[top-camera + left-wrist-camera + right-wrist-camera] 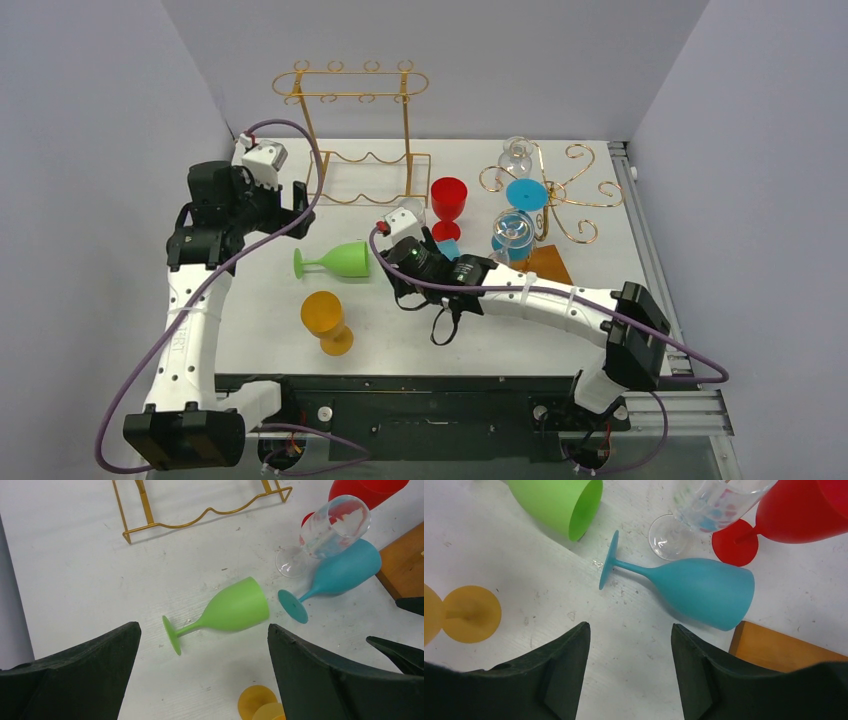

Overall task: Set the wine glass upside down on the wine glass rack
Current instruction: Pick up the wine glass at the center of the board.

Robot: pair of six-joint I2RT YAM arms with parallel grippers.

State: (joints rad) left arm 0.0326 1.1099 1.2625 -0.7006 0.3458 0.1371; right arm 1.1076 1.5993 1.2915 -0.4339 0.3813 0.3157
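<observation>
Top external view: on the white table (pixel 270 330), a tall gold rack (pixel 352 95) stands at the far edge. The scrolled wine glass rack (pixel 585 205) is near the far right corner. The right gripper (pixel 629 630) hangs mid-table, fingers apart and empty. It points at the blue wine glass (pixel 704 590) lying on its side, probably lining up a grasp. The left gripper (pixel 204 630), spread wide, moves toward the green glass (pixel 235 607).

The blue glass (pixel 704 587) is matte and opaque; it lies on its side on the white table (pixel 499 550), right of centre, held by nothing; its foot stands on edge to the left, its bowl rests to the right; the rack (pixel 590 205), thin gold wire with curled arms, stands upright at the far right, beyond the glass and apart from it.
</observation>
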